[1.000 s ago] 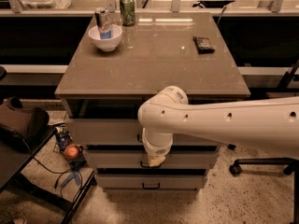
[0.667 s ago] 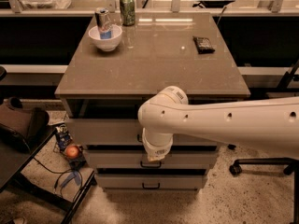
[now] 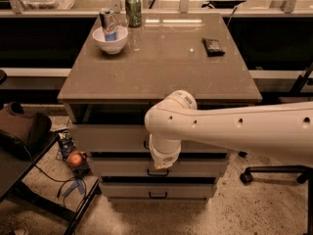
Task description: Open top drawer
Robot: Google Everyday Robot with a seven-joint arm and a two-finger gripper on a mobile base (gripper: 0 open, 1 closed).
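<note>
Top drawer (image 3: 107,137): just under the tabletop (image 3: 161,67), at 6 o'clock from its centre; front looks not yet drawn out. Black handle (image 3: 145,144) is mostly hidden by the gripper (image 3: 164,156), which hangs at the front's lower edge, centre. Jaws apart or together: you cannot tell. Step in hand, by my reading: securing the handle. Next you need a sure hold, then a straight pull toward 6 o'clock.
</note>
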